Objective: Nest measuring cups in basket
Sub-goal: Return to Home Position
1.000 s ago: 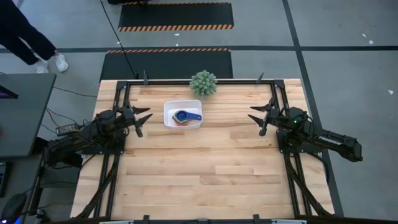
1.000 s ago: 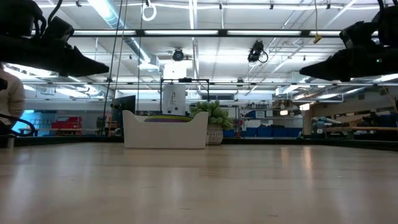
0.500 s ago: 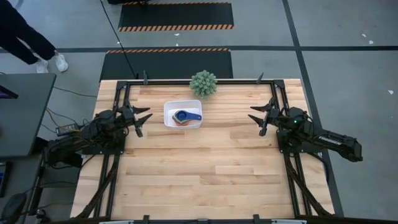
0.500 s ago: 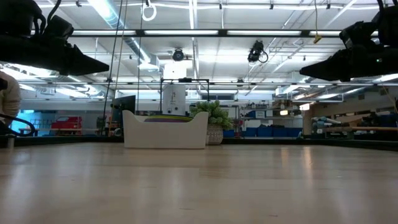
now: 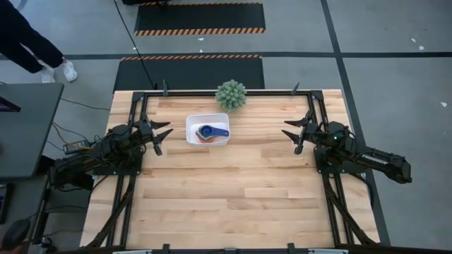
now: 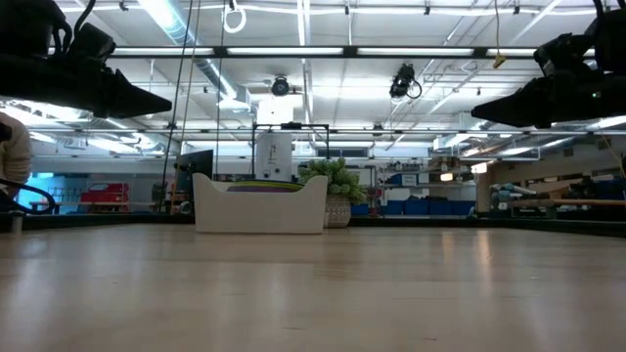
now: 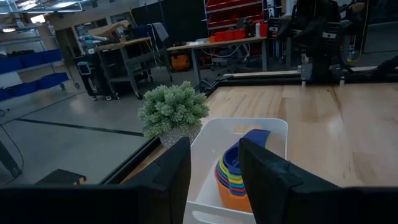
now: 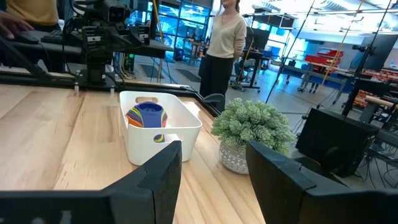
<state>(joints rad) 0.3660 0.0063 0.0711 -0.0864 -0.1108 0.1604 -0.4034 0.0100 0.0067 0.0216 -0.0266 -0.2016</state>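
The white basket [image 5: 207,130] stands on the table toward its far edge, left of centre. Inside it the measuring cups [image 5: 209,132] sit nested in one stack, a blue cup on top with its handle pointing right; the left wrist view shows the coloured rims [image 7: 235,175] stacked. My left gripper [image 5: 164,137] hovers open left of the basket, above the table. My right gripper [image 5: 292,135] hovers open well to the right of the basket, pointing toward it. Neither touches anything.
A spiky grey-green ball plant [image 5: 231,94] stands at the far edge, just behind the basket. A black frame [image 5: 212,92] borders the table's far and side edges. Bare wood spreads across the near half. A person [image 8: 226,43] stands beyond the table.
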